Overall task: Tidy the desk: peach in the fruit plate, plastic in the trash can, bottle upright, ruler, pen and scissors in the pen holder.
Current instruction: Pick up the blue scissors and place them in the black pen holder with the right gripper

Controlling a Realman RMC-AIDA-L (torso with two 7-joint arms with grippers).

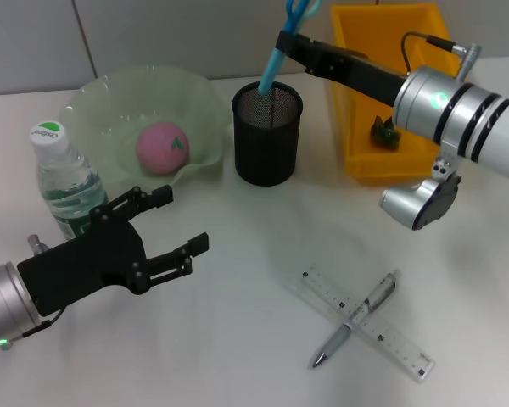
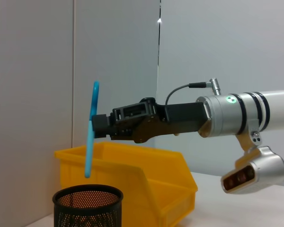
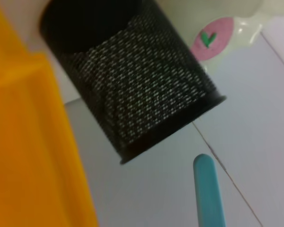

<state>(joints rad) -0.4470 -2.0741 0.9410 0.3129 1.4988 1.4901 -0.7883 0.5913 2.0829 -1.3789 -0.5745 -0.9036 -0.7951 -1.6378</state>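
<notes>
My left gripper [image 1: 174, 227] hovers low over the tabletop [image 1: 237, 339] beside the upright bottle [image 1: 64, 178], jaws spread wide and empty. The peach [image 1: 162, 147] already sits in the fruit plate [image 1: 110, 97]. My right arm reaches across from the right, nearly level, its gripper [image 2: 102, 126] clamped on the scissors [image 2: 90, 127] just below the handles, blades down. From the left wrist view the tip hangs just above the pen holder [image 1: 267, 133] rim. I judge the scissors light, rigid and slick, so a firm pinch near the pivot suits them. The ruler [image 1: 365, 322] and pen [image 1: 356, 318], crossed, look thin and flat: awkward, best pinched at 1 end.
</notes>
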